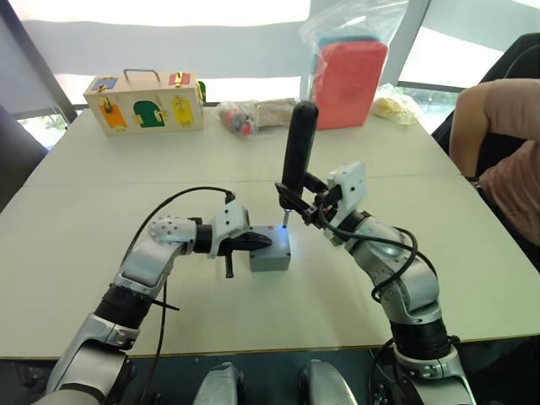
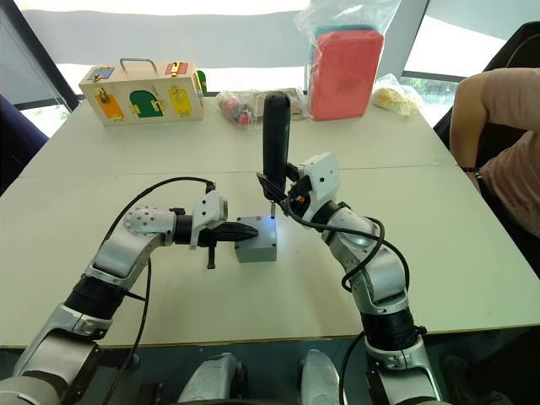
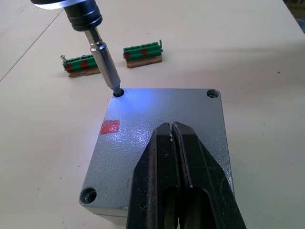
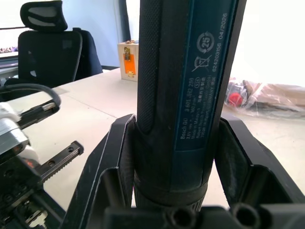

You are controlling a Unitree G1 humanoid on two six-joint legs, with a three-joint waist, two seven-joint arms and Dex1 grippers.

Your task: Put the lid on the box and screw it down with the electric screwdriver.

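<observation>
Electric screwdriver point(image 1: 299, 143) stands upright, bit down in lid point(image 3: 162, 138) corner hole

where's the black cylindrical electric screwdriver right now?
Black cylindrical electric screwdriver: upright in the right gripper at table centre, bit in a far corner hole of the grey plastic lid, which the left gripper presses.

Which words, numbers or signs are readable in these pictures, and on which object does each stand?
"04/2026": blue label of the electric screwdriver.
"25" in a circle of arrows: same label.
Crossed-out bin sign: same label.
Small lines of print on that label: too blurred to read.
Lid: a red patch, no text.
</observation>
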